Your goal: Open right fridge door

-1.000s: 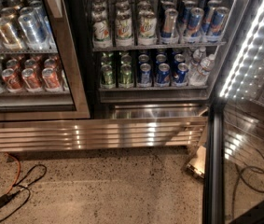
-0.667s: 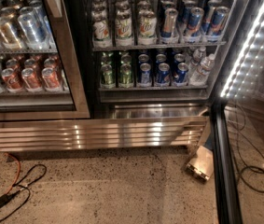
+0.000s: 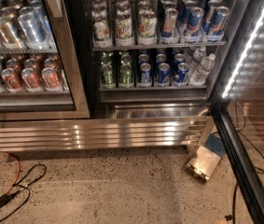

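Note:
The right fridge door (image 3: 244,168) stands swung open at the right edge of the camera view. Its dark bottom frame runs diagonally from the cooler's lower right corner toward the bottom right. Its glass pane (image 3: 262,73) reflects a bright light strip. The open compartment shows shelves of green, white and blue cans (image 3: 155,27) and two water bottles (image 3: 201,69). The left door (image 3: 71,55) is closed over red and silver cans. My gripper is not in view.
A brushed-steel grille (image 3: 94,134) runs along the cooler's base. A small metal box (image 3: 205,161) lies on the speckled floor by the door's hinge corner. Black and orange cables (image 3: 10,190) lie at the lower left. More cables (image 3: 262,171) show through the open door's glass.
The right door's lower edge has swung farther out to the right, so the door stands wider open. The metal box on the floor now shows more fully.

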Robot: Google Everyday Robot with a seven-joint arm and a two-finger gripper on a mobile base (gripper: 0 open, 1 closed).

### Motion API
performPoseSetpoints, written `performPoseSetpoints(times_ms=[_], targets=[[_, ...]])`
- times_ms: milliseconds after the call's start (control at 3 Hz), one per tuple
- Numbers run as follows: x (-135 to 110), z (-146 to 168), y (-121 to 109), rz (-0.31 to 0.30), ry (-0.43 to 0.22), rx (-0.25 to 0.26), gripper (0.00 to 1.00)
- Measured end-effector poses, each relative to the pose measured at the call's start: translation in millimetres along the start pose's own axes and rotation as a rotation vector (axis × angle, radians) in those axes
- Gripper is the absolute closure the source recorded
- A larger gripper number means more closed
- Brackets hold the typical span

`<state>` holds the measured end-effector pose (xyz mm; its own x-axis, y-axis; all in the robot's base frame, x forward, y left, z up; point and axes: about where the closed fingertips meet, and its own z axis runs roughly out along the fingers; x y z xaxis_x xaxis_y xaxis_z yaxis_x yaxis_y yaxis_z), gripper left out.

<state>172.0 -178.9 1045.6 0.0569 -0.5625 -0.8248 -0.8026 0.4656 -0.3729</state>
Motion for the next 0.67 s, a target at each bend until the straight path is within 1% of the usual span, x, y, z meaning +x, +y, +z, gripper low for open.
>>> performPoseSetpoints(times_ms=[333,667], targets=[[6.7,64.8,-15.7,0.064,-0.125,-0.097,1.00],[4.9,110.8,-32.4,0.065,-0.187,-0.164,1.00]])
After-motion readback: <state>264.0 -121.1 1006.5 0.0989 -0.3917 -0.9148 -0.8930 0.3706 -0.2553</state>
